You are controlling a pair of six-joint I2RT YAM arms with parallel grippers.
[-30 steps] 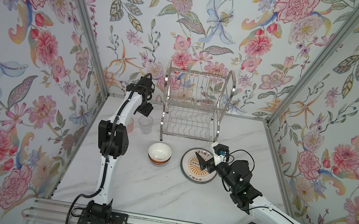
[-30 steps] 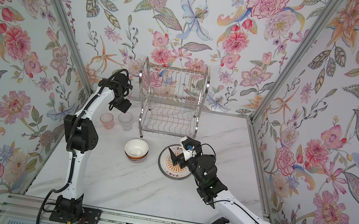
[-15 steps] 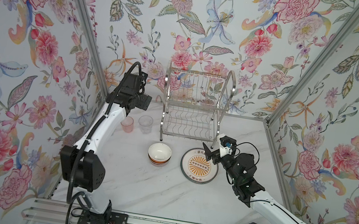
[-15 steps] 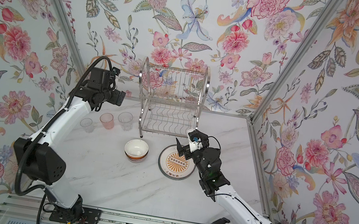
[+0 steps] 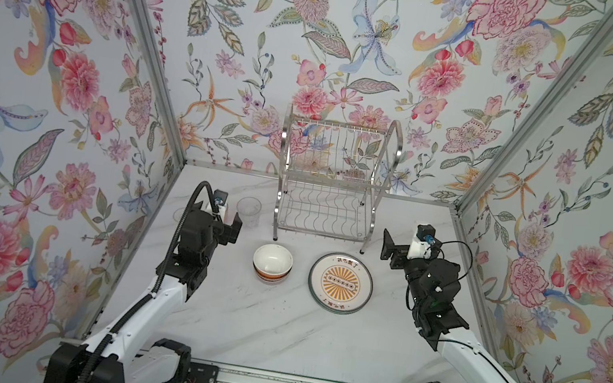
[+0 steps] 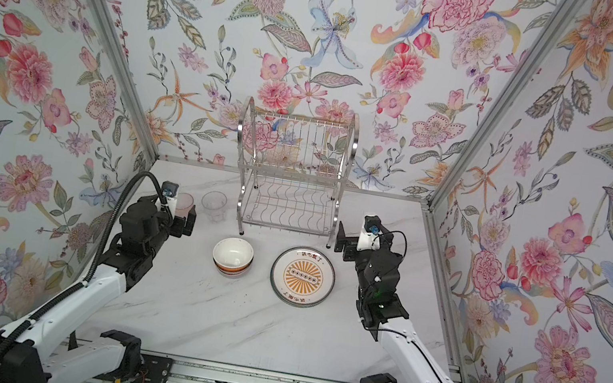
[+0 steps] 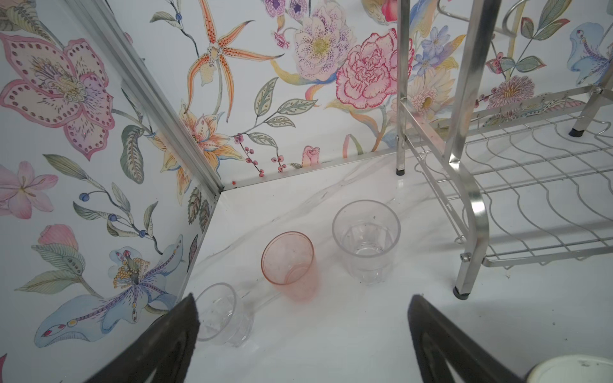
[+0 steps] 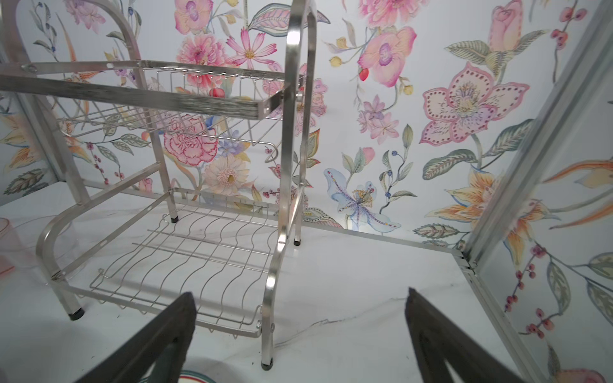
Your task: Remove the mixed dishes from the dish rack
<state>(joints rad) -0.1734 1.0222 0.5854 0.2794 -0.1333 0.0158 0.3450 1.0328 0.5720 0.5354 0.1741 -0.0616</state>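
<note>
The left arm has been drawn back from the dish rack (image 5: 330, 180) and the right arm moved toward the rack's right side, and the left gripper (image 7: 302, 296) and right gripper (image 8: 300, 291) are held wide open with nothing grasped. On the table (image 5: 272, 334) before the rack are set the bowl (image 5: 272, 262) and sunburst plate (image 5: 340, 282). At its left the pink glass (image 7: 288, 262) is stood between a clear glass (image 7: 366, 238) and a second clear glass (image 7: 219, 315).

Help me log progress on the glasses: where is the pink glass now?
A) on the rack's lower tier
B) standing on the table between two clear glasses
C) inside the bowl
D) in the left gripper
B: the pink glass stands on the table between the wall-side clear glass and the rack-side clear glass, outside the dish rack.
</note>
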